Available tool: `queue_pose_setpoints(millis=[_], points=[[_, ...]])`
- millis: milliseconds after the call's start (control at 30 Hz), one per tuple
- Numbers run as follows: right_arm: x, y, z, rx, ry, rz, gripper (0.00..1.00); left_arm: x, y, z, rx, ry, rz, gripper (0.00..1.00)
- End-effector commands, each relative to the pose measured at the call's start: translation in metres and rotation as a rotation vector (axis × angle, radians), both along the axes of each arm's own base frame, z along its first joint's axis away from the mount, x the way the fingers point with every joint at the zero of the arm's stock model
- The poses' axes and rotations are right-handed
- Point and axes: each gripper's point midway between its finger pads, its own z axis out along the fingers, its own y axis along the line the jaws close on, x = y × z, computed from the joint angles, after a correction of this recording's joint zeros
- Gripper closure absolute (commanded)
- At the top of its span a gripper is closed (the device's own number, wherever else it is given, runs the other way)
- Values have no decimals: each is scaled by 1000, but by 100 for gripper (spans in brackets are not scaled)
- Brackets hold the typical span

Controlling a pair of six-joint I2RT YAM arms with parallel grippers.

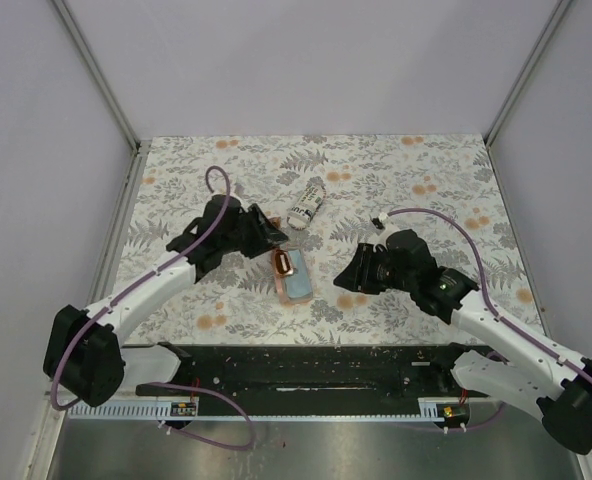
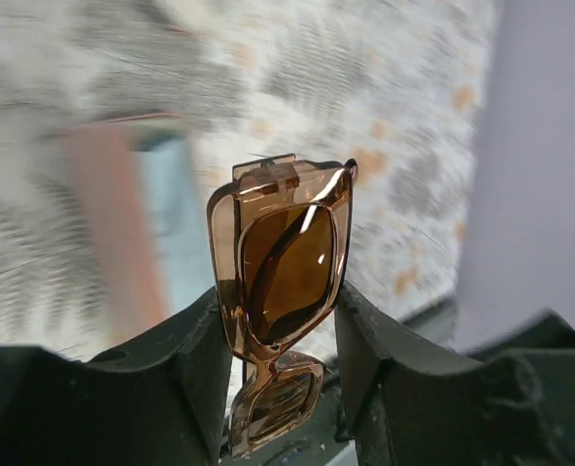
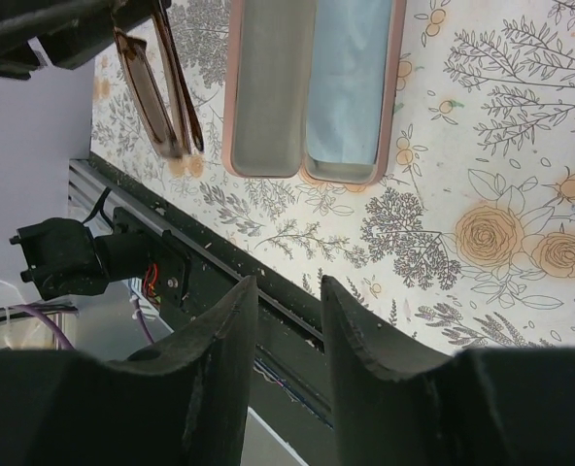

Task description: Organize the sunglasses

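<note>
The left gripper is pinching the brown pair. The pair is folded, and the fingers are closed on the frame edges either side of one lens, with the other lens hanging down between them. It's holding the pair up off the table, just beside the far end of the case. The case is lying open, and a light blue cloth is lying in it. The right gripper is hovering on the case's other side, fingers a little apart and gripping nothing. Further back something white and dark is lying on the table. It looks like a tube or bottle with black lettering.

The brown pair is looking light and stiff to me: thin glossy plastic, so likely slippery, and liable to crack or pop a lens under a hard squeeze. The rim seems the right place to be holding, clear of the lens faces and hinges. Only a short stretch is being gripped, so I'm thinking a fast swing could pivot them.
</note>
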Motion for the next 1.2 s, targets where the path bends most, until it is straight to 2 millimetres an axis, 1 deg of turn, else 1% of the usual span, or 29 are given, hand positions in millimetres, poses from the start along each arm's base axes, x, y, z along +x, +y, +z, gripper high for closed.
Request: queue_pose_setpoints(millis=[0,100,133,167,200,233,267,333,433,467,567,600,700,733,833,1000,1100,1167], points=[[6,2,31,82,-77,10,59,-10,-78,86,-259,-276,-250,90],[4,4,49,108,-122,50,57,-23,-105,110,-371,-336,-364,90],[4,3,55,110,-136,53,56,-28,-111,118,-424,-360,-399,90],[7,1,61,110,-154,45,54,-34,-115,131,-485,-400,-436,90],[7,-3,64,109,-164,34,51,-40,-117,136,-536,-414,-460,90],[9,-8,72,117,-188,13,49,-45,-118,146,-581,-450,-481,89],[11,-13,77,126,-208,-5,46,-49,-117,150,-609,-463,-494,89],[11,-16,90,158,-254,-9,39,-58,-118,160,-641,-496,-528,89],[7,-10,111,226,-313,42,37,-69,-120,169,-672,-518,-582,88],[6,-8,121,257,-338,57,37,-74,-121,174,-691,-530,-604,88],[3,-5,141,324,-389,81,38,-84,-122,188,-731,-553,-650,88],[2,-4,148,348,-408,85,38,-86,-122,190,-733,-556,-657,88],[0,0,153,387,-418,106,39,-92,-120,197,-741,-568,-670,88],[1,1,158,407,-438,112,39,-95,-121,200,-743,-572,-679,88],[-3,6,162,440,-440,153,40,-107,-121,208,-753,-594,-711,88],[-10,9,175,477,-477,198,43,-125,-123,219,-785,-606,-778,87],[-15,12,183,500,-494,239,43,-131,-124,222,-805,-608,-799,87],[-16,13,184,506,-491,246,44,-134,-125,224,-819,-606,-812,87]])
